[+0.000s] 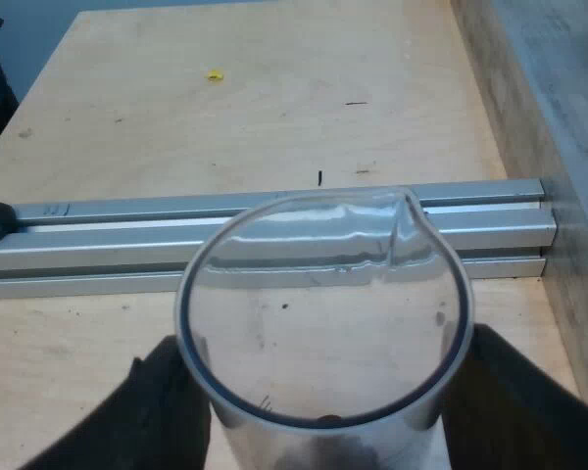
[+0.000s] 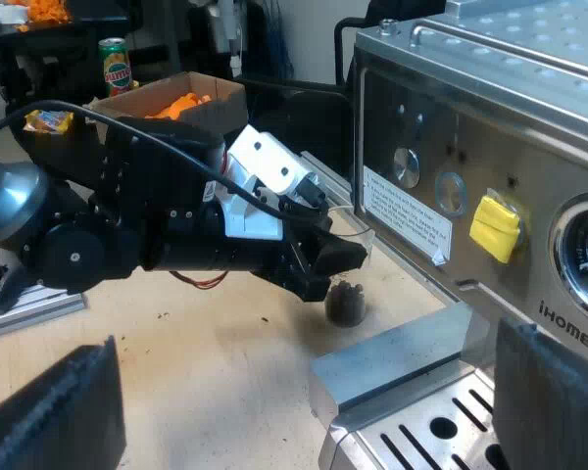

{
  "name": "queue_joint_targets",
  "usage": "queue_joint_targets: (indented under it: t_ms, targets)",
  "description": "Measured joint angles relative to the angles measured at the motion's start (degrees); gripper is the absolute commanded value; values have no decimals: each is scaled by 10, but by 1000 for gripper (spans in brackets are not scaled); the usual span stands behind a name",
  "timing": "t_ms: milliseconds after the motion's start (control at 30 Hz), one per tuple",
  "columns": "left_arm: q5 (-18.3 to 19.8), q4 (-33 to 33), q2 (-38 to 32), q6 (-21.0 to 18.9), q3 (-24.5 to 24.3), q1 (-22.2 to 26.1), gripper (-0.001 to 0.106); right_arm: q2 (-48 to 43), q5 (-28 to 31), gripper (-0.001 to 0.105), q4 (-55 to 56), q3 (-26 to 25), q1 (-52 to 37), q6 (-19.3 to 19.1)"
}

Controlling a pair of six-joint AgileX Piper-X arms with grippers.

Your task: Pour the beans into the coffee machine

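Left wrist view: glass gripped, beans not yet raised to the machine

Left wrist view looks straight down into the measuring glass (image 1: 323, 323). My left gripper (image 1: 338, 392) clamps it between its two black fingers (image 1: 167, 411), one on each side of the wall. The glass stands upright, spout pointing away from the wrist, over the wooden table (image 1: 274, 88) and near the aluminium rails (image 1: 108, 235).

In the right wrist view that arm reaches in low and roughly level. It holds the glass just off the front of the espresso machine (image 2: 451, 147), with a small dark heap of beans (image 2: 345, 304) at the glass's bottom. Whether the base touches the table I cannot tell. My right gripper (image 2: 304, 392) hangs by the drip tray (image 2: 421, 431), fingers spread wide with nothing between them.

I judge the step in hand to be the carry: the grasp is made and pouring has not begun. Next I need to raise the glass, kept upright, clear above the machine's top, then tip the spout where the beans go in. The steel front is close, so I would lift straight up before moving in.
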Motion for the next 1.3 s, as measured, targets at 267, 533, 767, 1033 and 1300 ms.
queue_joint_targets:
  t_ms: [267,533,767,1033,1300]
  targets:
    - [0,12,-42,0,0,0,4,0,0,78,0,0,0,28]
    - [0,158,-160,0,0,0,4,0,0,78,0,0,0,32]
    - [13,274,-286,0,0,0,4,0,0,78,0,0,0,33]
    - [13,452,-451,0,-51,0,4,0,43,78,0,0,0,33]
    - [13,610,-507,16,-145,0,4,-10,96,78,0,-32,0,34]
